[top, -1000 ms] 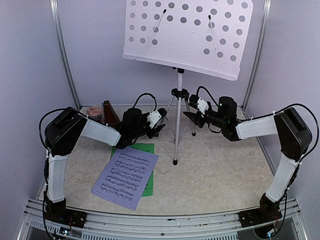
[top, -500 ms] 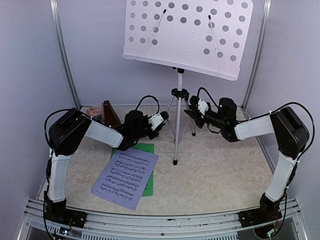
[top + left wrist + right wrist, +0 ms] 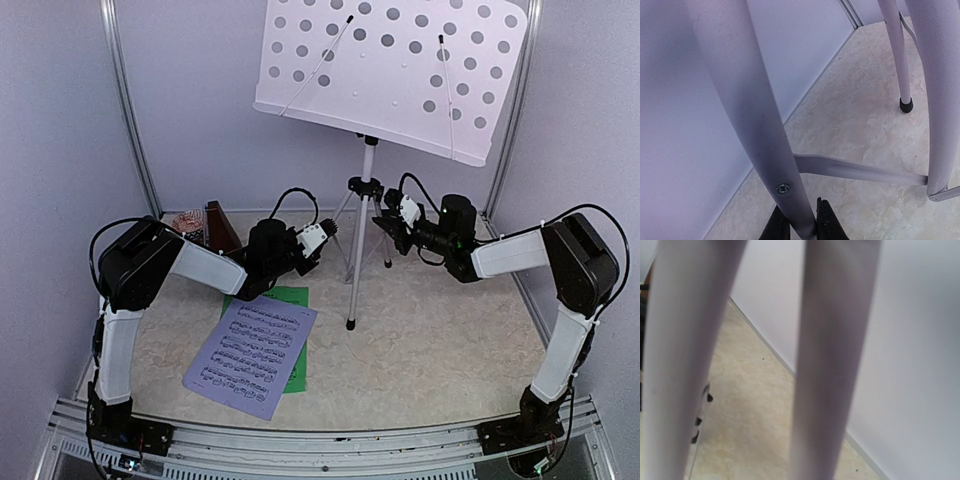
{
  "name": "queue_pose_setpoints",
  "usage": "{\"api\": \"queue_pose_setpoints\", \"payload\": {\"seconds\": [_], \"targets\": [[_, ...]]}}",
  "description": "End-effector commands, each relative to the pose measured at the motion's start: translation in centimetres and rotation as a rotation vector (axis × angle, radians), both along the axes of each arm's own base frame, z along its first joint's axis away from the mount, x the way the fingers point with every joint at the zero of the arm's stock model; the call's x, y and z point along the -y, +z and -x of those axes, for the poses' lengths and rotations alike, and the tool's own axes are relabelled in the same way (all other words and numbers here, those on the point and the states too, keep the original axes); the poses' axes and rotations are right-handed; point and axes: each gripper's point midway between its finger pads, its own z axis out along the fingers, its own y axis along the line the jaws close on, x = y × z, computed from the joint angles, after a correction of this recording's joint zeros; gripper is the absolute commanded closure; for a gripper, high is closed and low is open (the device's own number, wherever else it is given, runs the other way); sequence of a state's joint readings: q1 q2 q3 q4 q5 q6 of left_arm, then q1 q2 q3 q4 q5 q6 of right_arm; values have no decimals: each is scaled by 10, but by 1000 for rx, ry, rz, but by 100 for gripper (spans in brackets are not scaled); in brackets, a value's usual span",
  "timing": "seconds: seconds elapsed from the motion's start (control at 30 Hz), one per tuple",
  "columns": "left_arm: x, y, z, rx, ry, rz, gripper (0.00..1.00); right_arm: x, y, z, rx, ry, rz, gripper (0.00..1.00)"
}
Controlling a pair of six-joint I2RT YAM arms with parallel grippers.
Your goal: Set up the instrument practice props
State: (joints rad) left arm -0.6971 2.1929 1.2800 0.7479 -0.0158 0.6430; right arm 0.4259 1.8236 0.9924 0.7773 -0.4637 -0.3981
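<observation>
Music stand (image 3: pixel 366 190) is standing on its silver tripod at the back middle of the worktop (image 3: pixel 450 340), its perforated white desk (image 3: pixel 390 75) tilting high above both arms. Readable writing is showing only on the pale lavender sheet (image 3: pixel 252 353) – rows of printed staves and notes, too small to make out – which is lying near the front left, overlapping the green sheet (image 3: pixel 290 297) beneath it. A brown pyramid metronome (image 3: pixel 220 228) is sitting at the back left, behind the left arm. The left pincer (image 3: pixel 798 226) is reaching in from the left and pinching one tripod leg (image 3: pixel 760 125) low down, its black fingertips pressing against either side of the tube, with another leg's rubber foot (image 3: pixel 906 105) resting on the worktop beyond. The right pincer (image 3: pixel 383 230) is coming in from the other side, right at the stand's right-hand leg – its wrist view is showing only two blurred tubes close up, so I cannot tell whether it is spread or pinching.
</observation>
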Motion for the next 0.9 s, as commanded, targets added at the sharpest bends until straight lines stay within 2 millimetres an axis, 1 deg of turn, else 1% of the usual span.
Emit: {"api": "queue_pose_setpoints", "payload": {"seconds": [0.0,0.13,0.3,0.47,0.7,0.77,0.87], "targets": [[0,13,-2,91,-14,-41,95,-2,-9,-3,36,4,72,100],[-13,8,-12,89,13,-69,100,2,-10,-5,52,-23,109,100],[-28,-2,-24,80,34,-103,100,6,-12,-10,57,-49,149,100],[-48,-19,-38,86,67,-180,100,10,-18,-18,55,-77,195,100],[-73,-28,-61,76,105,-205,100,13,-16,-27,56,-95,232,100],[-76,-30,-69,79,110,-217,100,11,-13,-28,62,-88,235,100],[-75,-32,-81,93,111,-243,100,7,-11,-29,62,-65,233,100]]}}
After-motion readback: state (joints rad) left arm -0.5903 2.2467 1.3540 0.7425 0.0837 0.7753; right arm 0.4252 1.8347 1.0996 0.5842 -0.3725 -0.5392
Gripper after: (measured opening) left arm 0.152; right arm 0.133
